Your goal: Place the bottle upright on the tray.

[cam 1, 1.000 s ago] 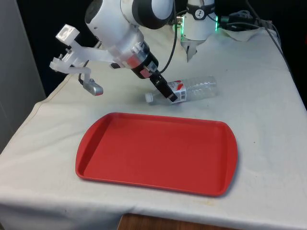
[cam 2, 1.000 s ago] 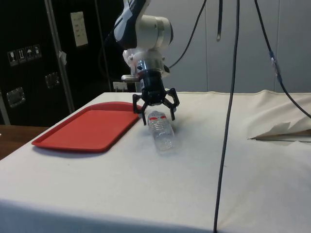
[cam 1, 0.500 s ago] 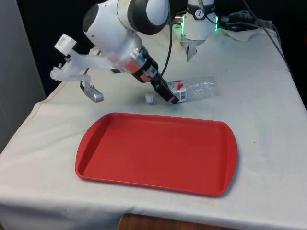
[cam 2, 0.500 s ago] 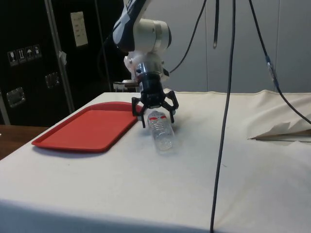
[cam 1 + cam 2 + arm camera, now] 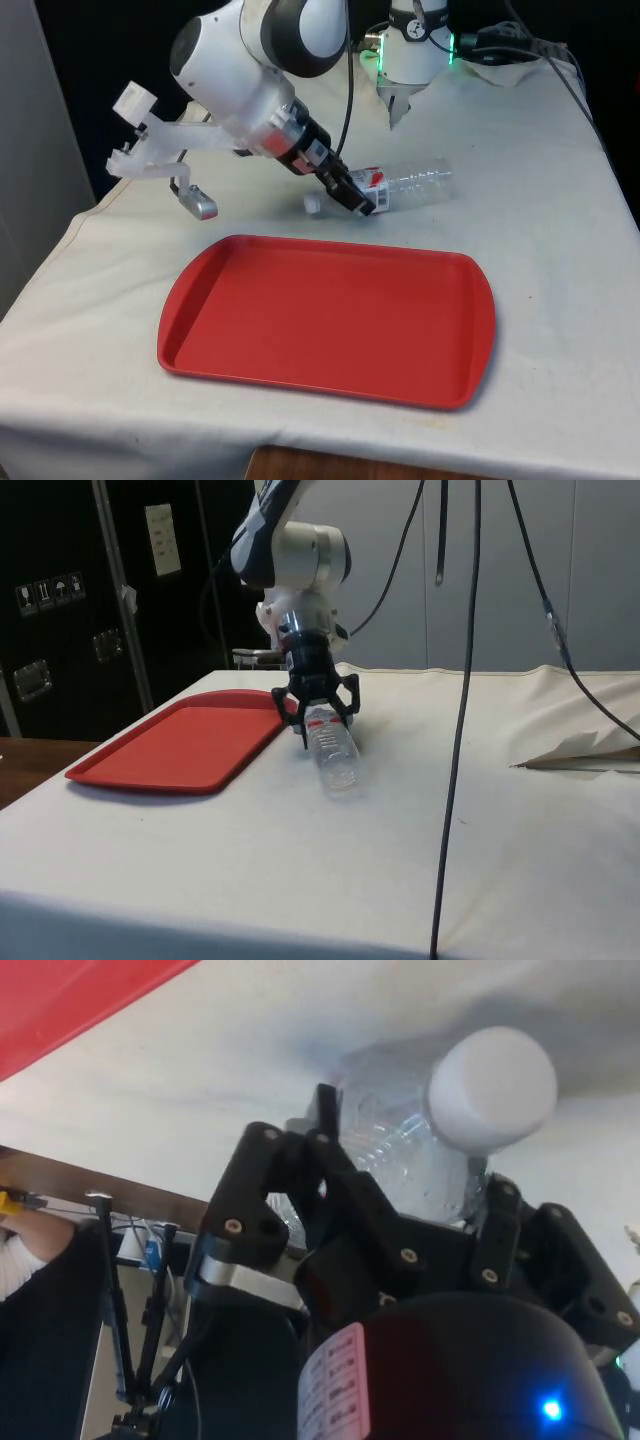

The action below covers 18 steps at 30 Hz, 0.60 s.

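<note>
Your fingers (image 5: 303, 709) are pinching the bottle (image 5: 405, 184) near its neck, one on either flank, as the side view shows. The gripper (image 5: 352, 200) comes in at a slant from the cap end, so the white cap (image 5: 492, 1088) points back toward the wrist. The bottle lies on its side on the worktop (image 5: 560, 240), just beyond the far edge of the red tray (image 5: 330, 320), its long axis roughly parallel to that edge. Standing it up will likely need lifting and swinging the base downward.
</note>
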Motion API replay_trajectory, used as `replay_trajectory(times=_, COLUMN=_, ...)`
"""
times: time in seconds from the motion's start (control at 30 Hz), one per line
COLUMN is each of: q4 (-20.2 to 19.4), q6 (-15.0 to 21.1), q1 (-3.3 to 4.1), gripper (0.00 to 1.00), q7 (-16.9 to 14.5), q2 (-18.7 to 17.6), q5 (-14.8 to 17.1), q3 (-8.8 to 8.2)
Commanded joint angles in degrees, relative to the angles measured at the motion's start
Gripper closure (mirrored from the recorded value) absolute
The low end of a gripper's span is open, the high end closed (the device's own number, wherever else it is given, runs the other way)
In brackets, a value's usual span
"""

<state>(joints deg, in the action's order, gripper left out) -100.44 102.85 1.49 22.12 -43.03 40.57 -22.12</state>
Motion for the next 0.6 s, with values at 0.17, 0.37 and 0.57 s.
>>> replay_trajectory(times=0.17, q4=0.92, q6=-1.26, q1=-0.11, gripper=0.71, q7=0.29, q2=-0.57, q5=0.57, q3=-0.11)
replay_trajectory(times=0.37, q4=1.09, q6=-2.29, q1=0.11, gripper=0.83, q7=0.97, q2=0.29, q5=0.4, q3=-0.57)
replay_trajectory(times=0.57, q4=1.55, q6=-3.04, q1=0.29, gripper=0.86, q7=1.83, q2=1.03, q5=0.29, q3=-1.03)
